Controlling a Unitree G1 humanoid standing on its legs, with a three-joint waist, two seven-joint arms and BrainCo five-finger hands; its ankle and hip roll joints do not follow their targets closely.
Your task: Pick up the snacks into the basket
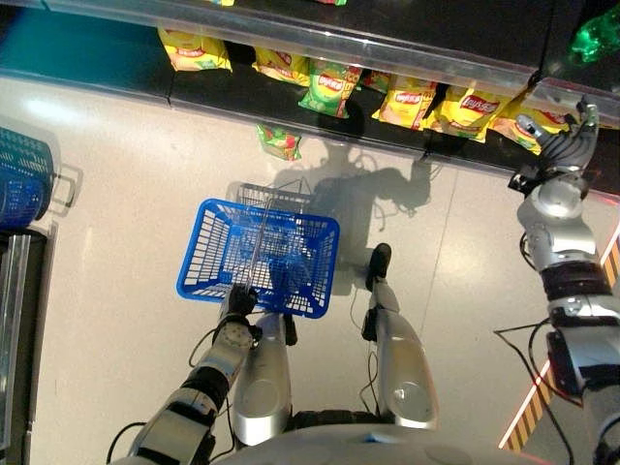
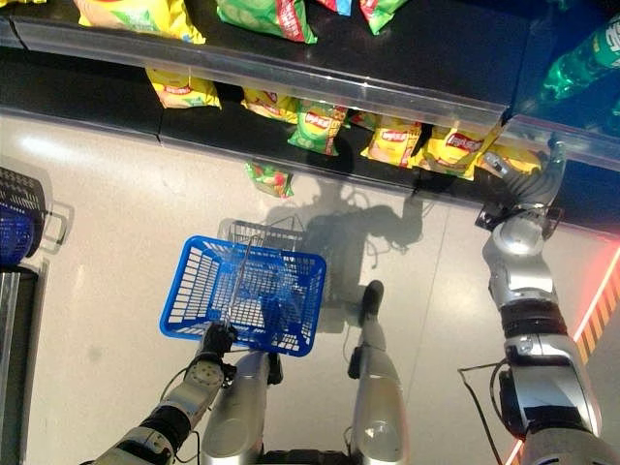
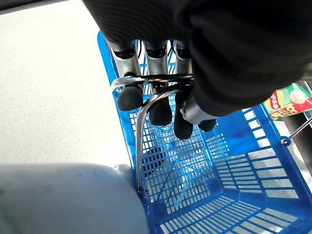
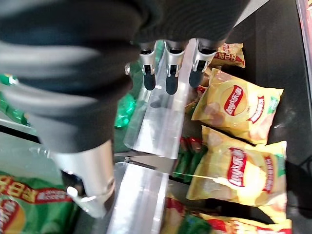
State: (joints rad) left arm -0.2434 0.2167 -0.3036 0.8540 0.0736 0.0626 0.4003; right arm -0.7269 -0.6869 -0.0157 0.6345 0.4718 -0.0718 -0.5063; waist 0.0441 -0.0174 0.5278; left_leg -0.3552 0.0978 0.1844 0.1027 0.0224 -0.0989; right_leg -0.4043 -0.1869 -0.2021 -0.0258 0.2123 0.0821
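Dark shelf (image 1: 407, 44) holds a row of yellow snack bags (image 1: 472, 108) with one green bag (image 1: 329, 89) among them. Pale floor (image 1: 126, 174): one green snack bag (image 1: 279, 141) just below the shelf edge.

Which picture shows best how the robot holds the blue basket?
The left wrist view: the left hand curls round the basket's metal handle. Both eye views show the whole basket hanging from that hand, grip tiny.

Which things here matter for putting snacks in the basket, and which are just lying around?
Part of the job:
blue basket, handle held by left hand
yellow snack bags on the shelf by right hand
green snack bag on the floor

Just lying about:
stacked baskets
green bottle
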